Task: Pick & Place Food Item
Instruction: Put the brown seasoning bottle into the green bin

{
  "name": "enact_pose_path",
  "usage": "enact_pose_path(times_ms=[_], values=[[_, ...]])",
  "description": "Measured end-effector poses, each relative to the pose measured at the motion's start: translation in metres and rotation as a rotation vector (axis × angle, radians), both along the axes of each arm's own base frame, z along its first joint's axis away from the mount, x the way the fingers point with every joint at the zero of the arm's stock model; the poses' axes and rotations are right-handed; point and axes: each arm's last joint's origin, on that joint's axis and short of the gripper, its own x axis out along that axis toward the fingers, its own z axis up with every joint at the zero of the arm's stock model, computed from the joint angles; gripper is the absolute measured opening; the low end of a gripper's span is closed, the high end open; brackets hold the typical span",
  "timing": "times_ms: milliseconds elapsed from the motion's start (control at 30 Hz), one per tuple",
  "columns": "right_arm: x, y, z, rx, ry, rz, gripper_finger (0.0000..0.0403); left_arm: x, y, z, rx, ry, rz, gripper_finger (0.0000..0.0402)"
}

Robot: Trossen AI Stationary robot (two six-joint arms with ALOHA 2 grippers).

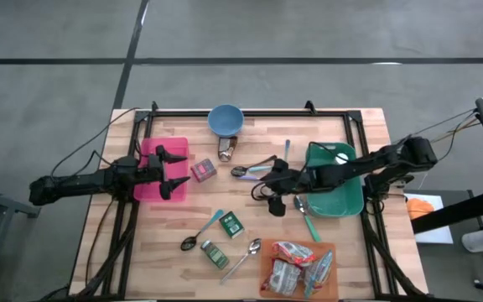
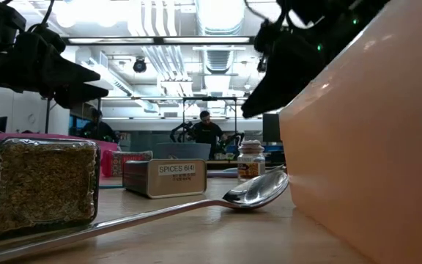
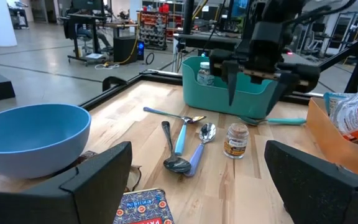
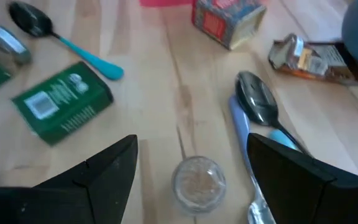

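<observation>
Right gripper (image 3: 252, 87): out over the middle of the table, pointing down, fingers spread apart and gripping nothing. Straight below the gap between them, seen from the right wrist: a small clear jar (image 4: 197, 180), upright on the wood and not clamped. Contact between fingers and jar: cannot tell.

Jar also in the left wrist view, just in front of the teal bin (image 3: 194, 81) and beside a cluster of spoons (image 3: 191, 140). One of them, blue-handled (image 4: 257, 102), close beside the jar in the right wrist view.

Farther from the jar: a green tin (image 4: 61, 102) lying flat, a teal-handled spoon (image 4: 36, 25), a red tin (image 4: 229, 15) and a crumpled packet (image 4: 309, 59).

Left gripper (image 1: 164, 172): on the left side of the table, over the pink tray (image 1: 179, 147), fingers wide apart and empty.

Blue bowl (image 1: 225, 120) at the far edge of the table. Orange tray (image 1: 268, 273) at the near edge, filled with wrapped snack packs (image 1: 296, 256). Two people at benches in the room beyond, seen from the low view.
</observation>
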Motion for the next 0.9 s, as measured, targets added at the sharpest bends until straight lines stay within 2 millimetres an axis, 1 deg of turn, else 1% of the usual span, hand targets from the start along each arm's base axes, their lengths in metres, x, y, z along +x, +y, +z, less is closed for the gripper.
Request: enact_pose_path(times_ms=[100,267,400,600,900], values=[[0.003,0.0,-0.006,-0.005,0.005,-0.007,0.0299,0.0,0.0,0.0,0.0,0.0,0.0,0.0372],[0.007,0.0,-0.022,0.007,0.054,-0.021,0.0299,0.0,0.0,0.0,0.0,0.0,0.0,0.0372],[0.009,-0.003,-0.03,0.023,0.076,-0.048,0.0299,0.0,0.0,0.0,0.0,0.0,0.0,0.0372],[0.011,-0.008,-0.033,0.028,0.073,-0.062,0.0299,0.0,0.0,0.0,0.0,0.0,0.0,0.0372],[0.009,-0.007,-0.037,0.044,0.112,-0.049,0.0299,0.0,0.0,0.0,0.0,0.0,0.0,0.0372]])
